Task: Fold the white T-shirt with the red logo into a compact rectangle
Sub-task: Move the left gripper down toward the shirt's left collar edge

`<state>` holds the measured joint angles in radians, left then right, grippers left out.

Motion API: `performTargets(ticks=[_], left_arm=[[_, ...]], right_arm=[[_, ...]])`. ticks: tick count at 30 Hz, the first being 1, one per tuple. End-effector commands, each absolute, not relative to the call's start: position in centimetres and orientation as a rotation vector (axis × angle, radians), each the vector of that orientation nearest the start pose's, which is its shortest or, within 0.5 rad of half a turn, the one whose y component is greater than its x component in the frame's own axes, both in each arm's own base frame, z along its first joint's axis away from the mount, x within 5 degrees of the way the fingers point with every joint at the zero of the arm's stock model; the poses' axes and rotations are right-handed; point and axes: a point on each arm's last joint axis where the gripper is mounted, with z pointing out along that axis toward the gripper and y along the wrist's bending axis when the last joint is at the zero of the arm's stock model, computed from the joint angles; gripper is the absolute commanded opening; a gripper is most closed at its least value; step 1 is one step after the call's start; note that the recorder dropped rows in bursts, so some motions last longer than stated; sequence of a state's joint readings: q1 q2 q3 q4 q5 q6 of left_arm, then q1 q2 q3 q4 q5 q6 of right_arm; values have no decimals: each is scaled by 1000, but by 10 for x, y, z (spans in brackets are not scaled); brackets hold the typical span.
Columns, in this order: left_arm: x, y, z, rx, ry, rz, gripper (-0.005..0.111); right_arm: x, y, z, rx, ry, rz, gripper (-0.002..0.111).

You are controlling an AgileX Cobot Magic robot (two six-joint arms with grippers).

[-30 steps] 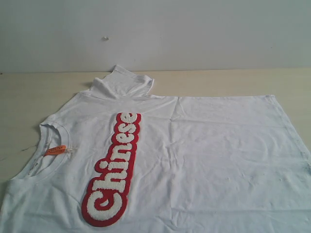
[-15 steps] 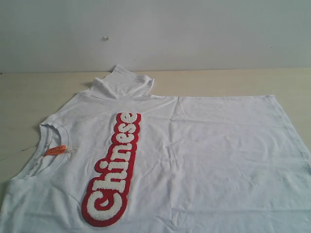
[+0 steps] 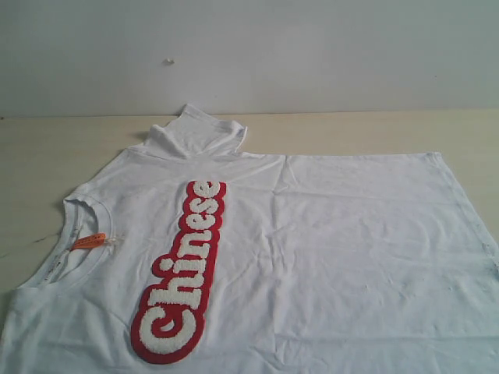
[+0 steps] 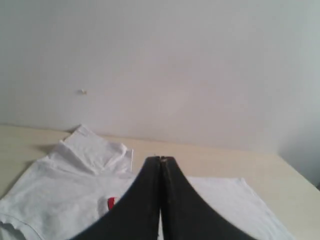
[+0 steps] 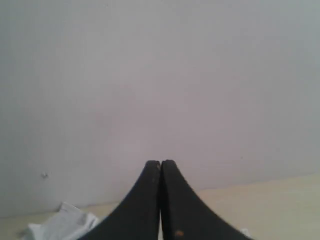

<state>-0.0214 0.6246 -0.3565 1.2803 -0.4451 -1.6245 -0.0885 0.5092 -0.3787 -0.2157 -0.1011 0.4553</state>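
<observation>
Closed left claw (image 4: 160,159), right claw (image 5: 160,163) (wrist-only)

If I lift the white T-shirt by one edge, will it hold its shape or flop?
Probably floppy: the white T-shirt lies creased and its far sleeve is bunched up, so it should drape. The thick red logo likely makes that strip stiffer and heavier. Pushed, it would probably wrinkle rather than slide on the table.
</observation>
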Motion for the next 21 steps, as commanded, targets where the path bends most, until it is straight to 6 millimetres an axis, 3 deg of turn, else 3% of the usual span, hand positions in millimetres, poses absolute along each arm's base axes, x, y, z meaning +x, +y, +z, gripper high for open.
performTargets(ticks=[1,3,10,17,21], left_arm=[[159,-49,298,142,1823,-682,0],[177,-53,303,213,1919,-690,0],[215,-66,309,418,1950,-800,0],[221,-70,304,861,1769,-576,0],[221,-69,303,883,1756,-554,0]], right_arm=[[131,-12,310,203,1619,60,0],[138,-13,309,180,1659,25,0],[154,-17,314,108,1764,-81,0],[157,-17,318,-85,1763,-240,0],[157,-17,318,-69,1763,-226,0]])
